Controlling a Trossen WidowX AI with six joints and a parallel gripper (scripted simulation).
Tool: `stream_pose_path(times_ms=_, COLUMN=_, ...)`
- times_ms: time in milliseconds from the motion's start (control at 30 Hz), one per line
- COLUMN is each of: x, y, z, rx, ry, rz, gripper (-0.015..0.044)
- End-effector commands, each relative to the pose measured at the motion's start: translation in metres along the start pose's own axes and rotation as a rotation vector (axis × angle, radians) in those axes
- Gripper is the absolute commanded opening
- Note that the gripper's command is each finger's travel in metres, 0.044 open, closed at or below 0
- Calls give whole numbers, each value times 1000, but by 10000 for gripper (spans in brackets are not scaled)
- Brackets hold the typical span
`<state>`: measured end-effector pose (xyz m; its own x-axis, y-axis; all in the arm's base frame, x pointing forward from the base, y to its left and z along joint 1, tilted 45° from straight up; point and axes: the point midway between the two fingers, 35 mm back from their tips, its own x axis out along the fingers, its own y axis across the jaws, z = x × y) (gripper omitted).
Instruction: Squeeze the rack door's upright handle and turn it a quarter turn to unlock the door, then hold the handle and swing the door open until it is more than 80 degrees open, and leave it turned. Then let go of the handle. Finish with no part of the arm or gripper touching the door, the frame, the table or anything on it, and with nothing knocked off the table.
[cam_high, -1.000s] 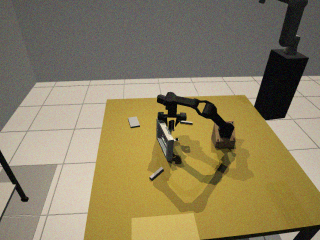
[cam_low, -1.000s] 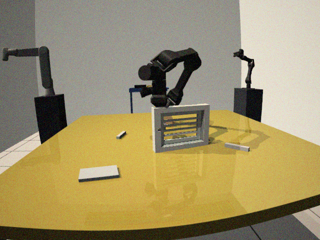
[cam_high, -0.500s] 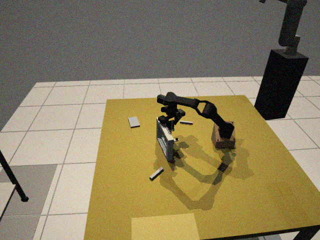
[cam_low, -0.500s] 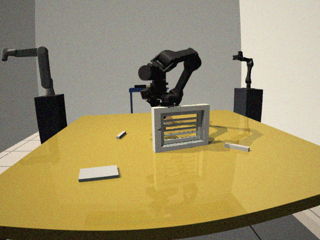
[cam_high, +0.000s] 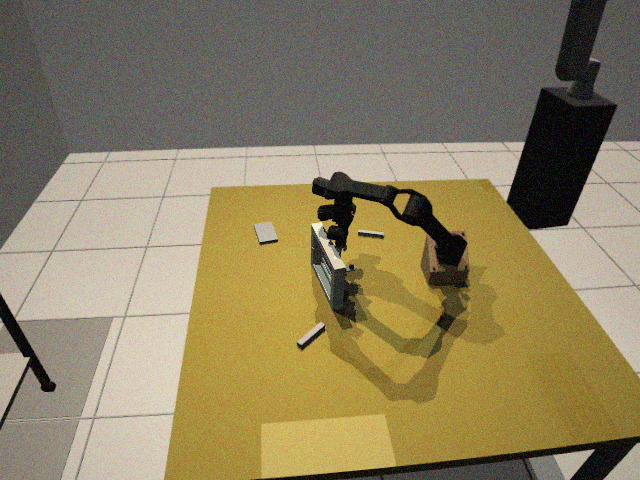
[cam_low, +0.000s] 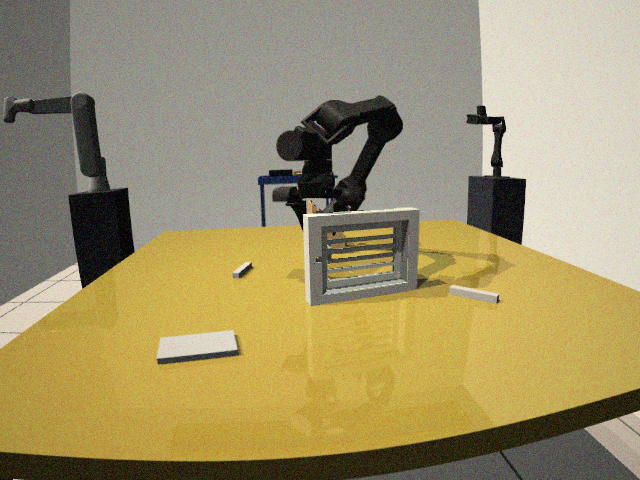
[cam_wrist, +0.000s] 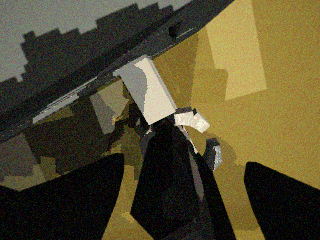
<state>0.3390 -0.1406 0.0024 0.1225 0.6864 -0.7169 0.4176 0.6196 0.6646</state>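
Note:
The pale rack frame (cam_high: 338, 289) (cam_low: 314, 279) stands upright on the table. Its slatted door (cam_low: 361, 239) shows through the opening; its exact angle is hard to tell. A small dark-tipped piece (cam_high: 351, 267), which looks like the handle, juts out on the arm's side. My gripper (cam_high: 339, 251) (cam_wrist: 183, 166) is open, pointing down just on the arm's side of the frame, close to its top. In the wrist view a pale block (cam_wrist: 160, 95) lies just beyond the fingers. The fingertips are partly hidden and shadowed, so contact with the handle or door cannot be told.
A pale flat slab (cam_high: 265, 232) (cam_low: 199, 345) lies beyond the frame from the arm's base. One small pale bar (cam_high: 371, 234) (cam_low: 242, 269) lies near the frame's far end in the top view, another (cam_high: 311, 335) (cam_low: 474, 293) beyond its near end. The arm's base (cam_high: 448, 268) stands behind the gripper.

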Motion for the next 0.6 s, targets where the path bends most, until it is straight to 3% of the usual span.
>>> stream_pose_path(times_ms=0, x=0, y=1, z=0, rx=-238, ry=0, rz=1, gripper=286)
stream_pose_path(times_ms=567, x=0, y=1, z=0, rx=-1081, ry=-1, rz=1, gripper=286)
